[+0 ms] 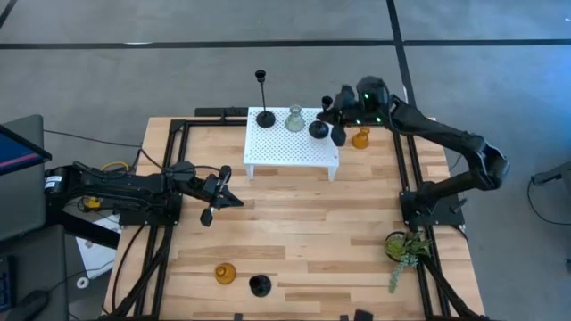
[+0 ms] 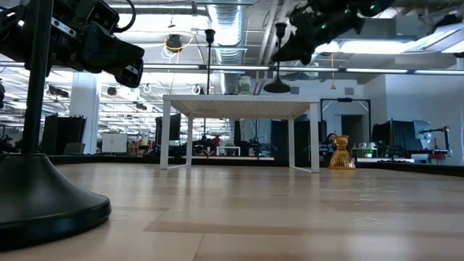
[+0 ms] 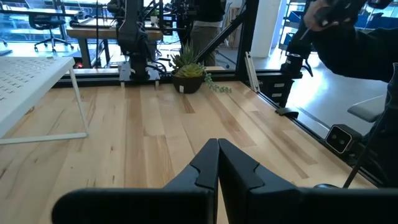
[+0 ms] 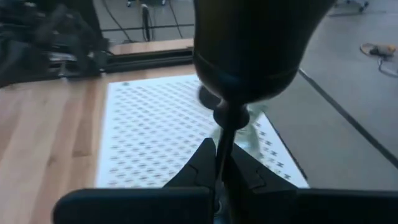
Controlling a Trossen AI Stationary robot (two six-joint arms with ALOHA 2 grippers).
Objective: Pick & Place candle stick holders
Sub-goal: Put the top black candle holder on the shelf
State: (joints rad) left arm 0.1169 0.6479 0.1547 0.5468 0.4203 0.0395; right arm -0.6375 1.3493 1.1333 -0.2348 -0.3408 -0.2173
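Note:
A white perforated stand [image 1: 290, 143] stands at the table's far middle. On it are a tall thin-stemmed black holder [image 1: 265, 116] and a clear glass holder [image 1: 294, 119]. My right gripper [image 1: 335, 112] is shut on a shorter thin-stemmed black holder [image 2: 278, 65] at the stand's right end. An amber glass holder [image 1: 360, 138] stands on the table right of the stand. Another amber holder [image 1: 225, 273] and a tall thin-stemmed black one [image 1: 260, 285] stand by the near edge. My left gripper [image 1: 227, 198] is shut and empty, above the table's left middle. My right gripper pinches the holder's thin stem [image 4: 222, 134] between its two fingers, just below the cup [image 4: 249, 56]. The fingers come from the table's right, slanting slightly down, and lie across the stem. The holder is upright, its round base [image 2: 277, 88] at the stand's top; whether it rests there I cannot tell.
A green plant sprig in a pot [image 1: 406, 250] stands at the right near side. Black frame rails [image 1: 165, 178] run along the table's left and right sides. Bare wood [image 1: 312, 223] lies between the stand and the near edge.

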